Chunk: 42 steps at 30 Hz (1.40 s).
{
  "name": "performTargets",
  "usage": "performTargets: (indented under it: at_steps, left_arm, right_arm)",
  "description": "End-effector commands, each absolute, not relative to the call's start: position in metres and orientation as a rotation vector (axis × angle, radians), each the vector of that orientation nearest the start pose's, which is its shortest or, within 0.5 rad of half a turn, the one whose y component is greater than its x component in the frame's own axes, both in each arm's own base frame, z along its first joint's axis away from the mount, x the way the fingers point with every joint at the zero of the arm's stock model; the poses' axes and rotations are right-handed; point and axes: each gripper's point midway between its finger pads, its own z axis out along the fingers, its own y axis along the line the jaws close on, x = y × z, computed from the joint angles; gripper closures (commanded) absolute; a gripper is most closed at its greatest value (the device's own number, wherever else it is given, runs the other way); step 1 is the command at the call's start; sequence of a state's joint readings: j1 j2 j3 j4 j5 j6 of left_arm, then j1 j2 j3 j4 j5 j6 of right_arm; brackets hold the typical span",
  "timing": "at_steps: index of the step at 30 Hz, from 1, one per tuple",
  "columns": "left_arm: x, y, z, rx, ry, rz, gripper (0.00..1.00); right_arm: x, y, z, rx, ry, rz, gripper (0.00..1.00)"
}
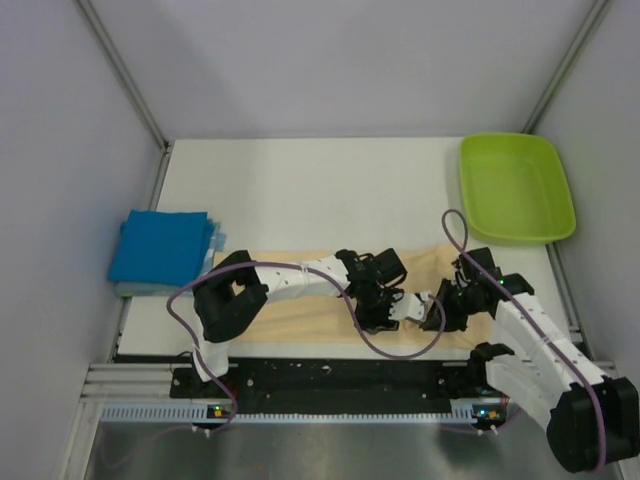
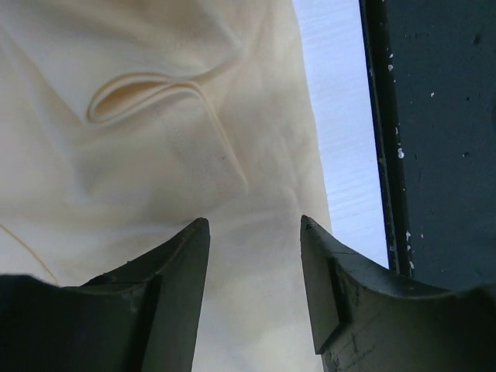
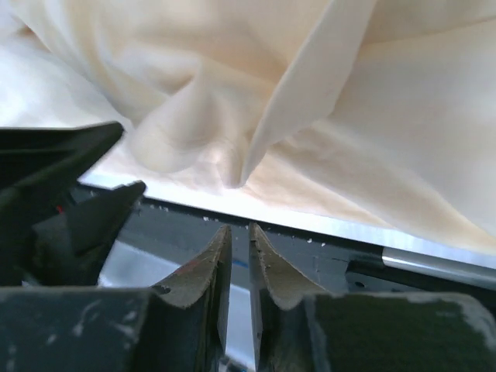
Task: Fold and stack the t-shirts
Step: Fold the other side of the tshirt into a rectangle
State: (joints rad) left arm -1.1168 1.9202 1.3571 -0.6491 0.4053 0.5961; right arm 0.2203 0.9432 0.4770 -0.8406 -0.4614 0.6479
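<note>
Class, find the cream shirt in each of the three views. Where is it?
Top: cream shirt stretched across the lower middle.
Left wrist: fills the left and centre.
Right wrist: fills the upper half.
Shared landmark: black rail beside the shirt's near edge.

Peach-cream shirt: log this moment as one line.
pale peach-cream cloth shirt rumpled, front centre | left pincer open over it | right pincer nearly shut, empty | bright blue folded cloth shirt at left
</note>
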Motion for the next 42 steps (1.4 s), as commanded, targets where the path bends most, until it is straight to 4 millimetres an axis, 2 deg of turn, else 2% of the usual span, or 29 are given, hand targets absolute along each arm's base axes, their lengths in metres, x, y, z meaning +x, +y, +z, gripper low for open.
performTargets:
  at_steps: [1, 4, 7, 11, 15, 17, 23, 24, 26, 28, 31, 35, 41, 42]
  left_arm:
    - [0.139, -0.405, 0.054, -2.855, -1.940, 0.757, 0.45]
    - [0.151, -0.412, 0.052, -2.939, -1.943, 0.699, 0.44]
    - [0.159, -0.418, 0.050, -2.984, -1.978, 0.673, 0.45]
    - [0.160, -0.423, 0.048, -2.989, -1.993, 0.681, 0.50]
    - [0.156, -0.421, 0.041, -2.969, -1.983, 0.681, 0.67]
    - [0.152, -0.419, 0.040, -2.950, -1.976, 0.686, 0.75]
    - [0.139, -0.414, 0.041, -2.898, -1.933, 0.757, 0.79]
    - [0.139, -0.415, 0.040, -2.898, -1.927, 0.764, 0.85]
    - [0.139, -0.415, 0.041, -2.898, -1.930, 0.766, 1.00]
    - [0.139, -0.413, 0.043, -2.879, -1.942, 0.763, 1.00]
    - [0.146, -0.409, 0.055, -2.855, -1.976, 0.740, 1.00]
    - [0.156, -0.394, 0.068, -2.814, -1.997, 0.710, 1.00]
    - [0.149, -0.370, 0.060, -2.746, -1.951, 0.699, 1.00]
    - [0.149, -0.367, 0.059, -2.735, -1.954, 0.703, 1.00]
  right_arm:
    - [0.127, 0.100, 0.072, 0.735, 2.818, 0.542, 0.77]
    - [0.129, 0.100, 0.063, 0.829, 2.807, 0.559, 0.73]
    - [0.137, 0.114, 0.057, 0.890, 2.774, 0.680, 0.74]
    - [0.144, 0.122, 0.055, 0.907, 2.764, 0.742, 0.72]
    - [0.155, 0.132, 0.051, 0.908, 2.761, 0.821, 0.69]
    - [0.152, 0.132, 0.042, 0.920, 2.787, 0.813, 0.70]
    - [0.142, 0.130, 0.024, 0.921, 2.855, 0.784, 0.72]
    - [0.142, 0.129, 0.023, 0.921, 2.858, 0.782, 0.74]
    - [0.142, 0.129, 0.023, 0.920, 2.863, 0.778, 0.89]
    - [0.142, 0.125, 0.021, 0.953, 2.856, 0.780, 1.00]
    - [0.137, 0.119, 0.025, 1.006, 2.848, 0.802, 1.00]
    - [0.122, 0.108, 0.036, 1.007, 2.907, 0.744, 1.00]
    - [0.108, 0.092, 0.036, 0.975, 2.995, 0.633, 1.00]
    - [0.108, 0.088, 0.038, 1.023, 2.983, 0.635, 1.00]
